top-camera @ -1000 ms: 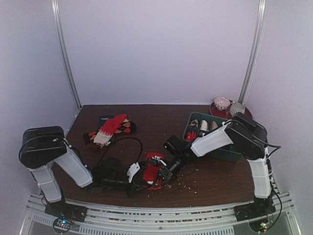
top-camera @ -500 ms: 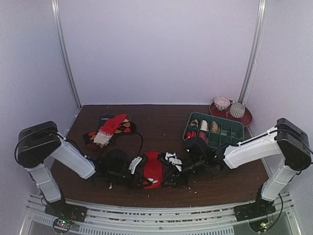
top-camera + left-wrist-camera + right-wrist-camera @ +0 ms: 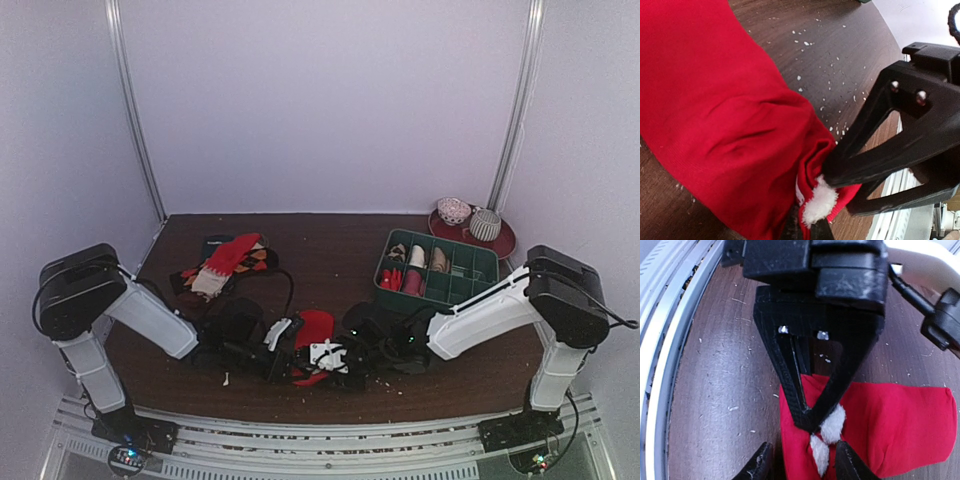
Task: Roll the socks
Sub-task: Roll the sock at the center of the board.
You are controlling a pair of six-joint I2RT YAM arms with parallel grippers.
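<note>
A bright red sock [image 3: 314, 328] lies near the table's front middle, with white fluffy tufts [image 3: 832, 425] at its near end. My left gripper [image 3: 303, 361] comes in low from the left and is shut on that tufted end [image 3: 822, 202]. In the right wrist view its fingers [image 3: 790, 375] form a closed V at the tufts. My right gripper [image 3: 802, 465] faces it from the right. It is open, its fingertips either side of the sock's end and of the left gripper's tip. The sock's body [image 3: 895, 425] spreads flat behind the pinch.
A heap of other socks [image 3: 222, 265] lies at the back left. A green compartment tray [image 3: 476, 262] stands at the back right, with a red plate [image 3: 505, 240] holding a patterned bowl and a striped cup behind it. White lint [image 3: 805, 45] dots the wood. The metal front rail [image 3: 670, 340] runs close by.
The right arm has dropped low and stretched toward the centre, and its gripper has opened around the sock's end. The left gripper stays shut on the sock, which has been pulled out flatter.
</note>
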